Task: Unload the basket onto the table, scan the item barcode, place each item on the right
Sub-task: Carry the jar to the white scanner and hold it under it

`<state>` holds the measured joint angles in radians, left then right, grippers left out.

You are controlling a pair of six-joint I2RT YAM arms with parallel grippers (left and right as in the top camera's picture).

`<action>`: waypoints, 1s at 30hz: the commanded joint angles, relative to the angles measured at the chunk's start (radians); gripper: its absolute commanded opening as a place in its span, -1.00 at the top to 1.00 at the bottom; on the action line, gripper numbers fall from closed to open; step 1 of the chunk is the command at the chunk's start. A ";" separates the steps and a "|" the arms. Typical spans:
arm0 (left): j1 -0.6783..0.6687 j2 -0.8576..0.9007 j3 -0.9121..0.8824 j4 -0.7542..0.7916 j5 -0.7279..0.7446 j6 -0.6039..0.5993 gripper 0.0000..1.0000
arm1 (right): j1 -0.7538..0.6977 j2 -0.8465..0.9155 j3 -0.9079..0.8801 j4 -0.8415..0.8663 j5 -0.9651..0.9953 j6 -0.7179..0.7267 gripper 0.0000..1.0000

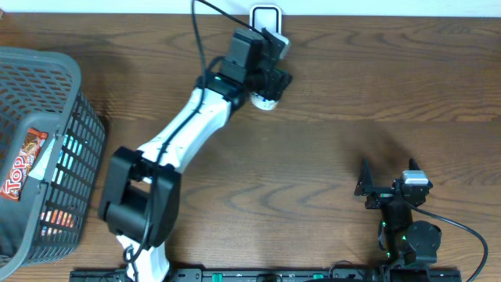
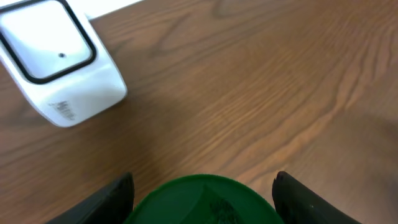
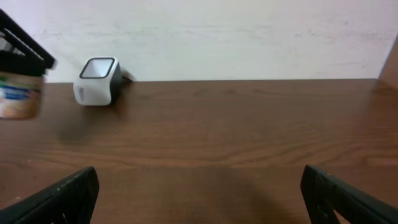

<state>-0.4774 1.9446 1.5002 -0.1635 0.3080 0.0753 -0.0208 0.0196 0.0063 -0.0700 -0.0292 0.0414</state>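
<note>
My left gripper (image 1: 270,81) is shut on the item, a small jar with a green lid (image 2: 205,200) and a pale label (image 3: 15,99). Its fingers (image 2: 115,198) flank the lid. It holds the jar above the table, just in front of the white scanner (image 1: 266,19) with a dark-framed window (image 2: 46,38) at the back edge. The scanner (image 3: 96,81) also shows in the right wrist view, with the jar to its left. No barcode is visible. My right gripper (image 1: 389,180) is raised at the front right, open, with nothing between its fingers (image 3: 59,196).
A grey wire basket (image 1: 74,125) stands at the left edge and holds snack packets (image 1: 23,164). A black cable (image 1: 200,35) runs along my left arm above the wooden table (image 1: 344,117). A white wall (image 3: 249,31) rises behind the table.
</note>
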 commanded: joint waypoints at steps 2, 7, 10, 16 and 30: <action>-0.048 0.042 0.009 0.070 -0.103 -0.085 0.09 | 0.001 0.000 -0.001 -0.003 0.002 0.010 -0.99; -0.099 0.090 0.009 0.131 -0.206 -0.122 0.09 | 0.001 0.000 -0.001 -0.003 0.002 0.010 -0.98; -0.127 0.111 0.009 0.150 -0.280 -0.142 0.10 | 0.001 0.000 -0.001 -0.003 0.002 0.010 -0.98; -0.170 0.168 0.009 0.214 -0.370 -0.195 0.11 | 0.001 0.000 -0.001 -0.003 0.002 0.010 -0.99; -0.225 0.228 0.003 0.217 -0.380 -0.265 -0.11 | 0.001 0.000 -0.001 -0.003 0.002 0.010 -0.98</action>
<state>-0.6884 2.1735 1.5005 0.0589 -0.0566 -0.1726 -0.0208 0.0196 0.0063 -0.0696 -0.0292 0.0414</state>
